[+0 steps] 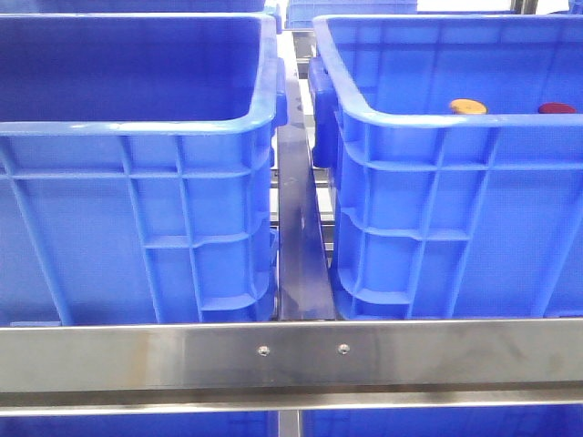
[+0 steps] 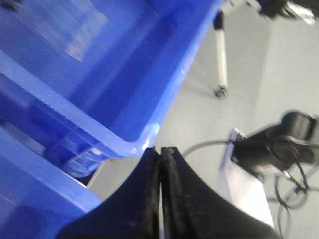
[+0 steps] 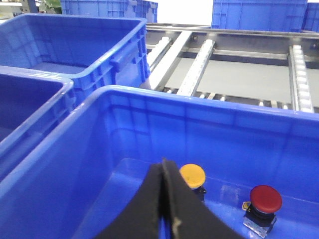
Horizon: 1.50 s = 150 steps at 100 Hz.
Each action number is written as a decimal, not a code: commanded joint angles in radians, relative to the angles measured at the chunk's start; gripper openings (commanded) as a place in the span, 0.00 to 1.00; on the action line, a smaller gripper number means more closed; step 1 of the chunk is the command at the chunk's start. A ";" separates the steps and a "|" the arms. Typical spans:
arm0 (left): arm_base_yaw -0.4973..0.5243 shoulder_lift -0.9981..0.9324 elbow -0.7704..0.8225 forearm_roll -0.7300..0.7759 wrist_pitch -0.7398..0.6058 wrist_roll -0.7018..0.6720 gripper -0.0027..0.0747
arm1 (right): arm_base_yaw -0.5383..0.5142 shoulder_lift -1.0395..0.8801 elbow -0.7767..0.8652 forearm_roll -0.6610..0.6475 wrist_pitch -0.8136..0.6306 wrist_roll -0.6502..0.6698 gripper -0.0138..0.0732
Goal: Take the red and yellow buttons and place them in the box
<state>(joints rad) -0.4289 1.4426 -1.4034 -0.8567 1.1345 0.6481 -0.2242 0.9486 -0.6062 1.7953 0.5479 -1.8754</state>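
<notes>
The yellow button (image 3: pixel 192 175) and the red button (image 3: pixel 265 198) stand on the floor of the right blue crate (image 3: pixel 199 112). In the front view they show as an orange-yellow disc (image 1: pixel 467 106) and a dark red disc (image 1: pixel 557 108) just over the right crate's near rim (image 1: pixel 437 123). My right gripper (image 3: pixel 163 163) is shut and empty, above this crate, just beside the yellow button. My left gripper (image 2: pixel 160 150) is shut and empty, by the outer corner of a blue crate (image 2: pixel 134 139). Neither gripper shows in the front view.
The left blue crate (image 1: pixel 137 127) stands beside the right one with a steel rail (image 1: pixel 301 264) between them. A steel bar (image 1: pixel 291 355) crosses the front. Roller tracks (image 3: pixel 197 64) and more blue crates (image 3: pixel 259 12) lie behind. A tripod (image 2: pixel 221 59) and cables (image 2: pixel 289 184) are on the floor.
</notes>
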 commanded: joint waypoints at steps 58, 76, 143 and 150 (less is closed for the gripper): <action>-0.007 -0.582 0.615 0.108 -0.768 -0.007 0.01 | -0.004 -0.379 0.128 0.123 -0.081 0.069 0.14; -0.007 -0.724 0.788 0.120 -0.880 -0.001 0.01 | -0.004 -0.485 0.192 0.123 -0.079 0.078 0.13; -0.007 -1.021 1.009 0.120 -0.861 -0.001 0.01 | -0.004 -0.691 0.349 0.123 -0.059 0.078 0.12; -0.007 -1.021 1.009 0.120 -0.861 -0.001 0.01 | -0.004 -0.691 0.349 0.123 -0.059 0.078 0.12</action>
<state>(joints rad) -0.4289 0.4184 -0.3682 -0.7206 0.3238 0.6481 -0.2242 0.2504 -0.2291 1.7938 0.4624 -1.7989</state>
